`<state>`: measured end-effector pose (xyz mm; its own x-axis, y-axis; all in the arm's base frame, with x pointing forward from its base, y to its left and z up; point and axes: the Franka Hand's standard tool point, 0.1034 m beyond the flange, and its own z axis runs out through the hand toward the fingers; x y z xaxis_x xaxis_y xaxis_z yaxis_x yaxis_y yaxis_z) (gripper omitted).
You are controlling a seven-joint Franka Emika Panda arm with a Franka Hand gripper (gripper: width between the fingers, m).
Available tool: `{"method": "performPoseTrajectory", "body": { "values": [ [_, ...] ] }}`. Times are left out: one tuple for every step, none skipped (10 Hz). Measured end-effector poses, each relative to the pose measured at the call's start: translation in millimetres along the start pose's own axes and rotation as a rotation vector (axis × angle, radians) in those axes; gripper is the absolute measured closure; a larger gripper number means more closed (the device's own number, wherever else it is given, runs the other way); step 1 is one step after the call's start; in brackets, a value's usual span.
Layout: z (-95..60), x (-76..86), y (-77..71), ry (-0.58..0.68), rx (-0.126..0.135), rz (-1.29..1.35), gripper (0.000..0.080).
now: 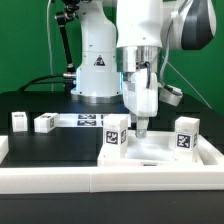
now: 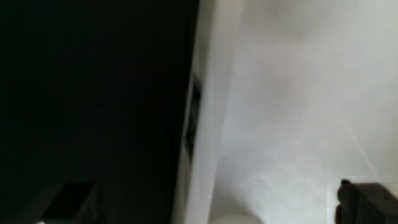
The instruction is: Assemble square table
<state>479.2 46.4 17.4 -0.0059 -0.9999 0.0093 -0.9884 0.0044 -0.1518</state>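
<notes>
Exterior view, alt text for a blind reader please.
A white robot arm's open jaws hang over a white plastic square tray-like tabletop on a black table. Four small white tagged block legs are in view, two standing on the tabletop's near corners, two loose toward the exterior view's left.

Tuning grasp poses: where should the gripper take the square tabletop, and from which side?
Probably the raised rim of the tabletop, approached from straight above. The top lies flat and is far wider than the open gripper, so only the thin upright rim fits between the jaws, one inside and one outside. The wrist view shows that edge running between them.
</notes>
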Motion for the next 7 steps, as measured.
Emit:
{"method": "performPoseTrajectory", "body": {
  "values": [
    [4.4, 1.3, 3.8, 0.005, -0.01, -0.002, 0.0151],
    [6.6, 2.0, 5.7, 0.008, -0.015, -0.002, 0.0151],
    [8.2, 2.3, 7.0, 0.009, -0.018, -0.003, 0.0151],
    [9.5, 2.7, 8.2, 0.01, -0.022, -0.003, 0.027],
    [9.8, 2.9, 8.4, 0.01, -0.022, -0.004, 0.027],
    [10.1, 3.2, 8.6, 0.011, -0.023, -0.005, 0.0455],
    [10.0, 4.4, 8.5, 0.012, -0.023, -0.008, 0.0593]
  ]
}}
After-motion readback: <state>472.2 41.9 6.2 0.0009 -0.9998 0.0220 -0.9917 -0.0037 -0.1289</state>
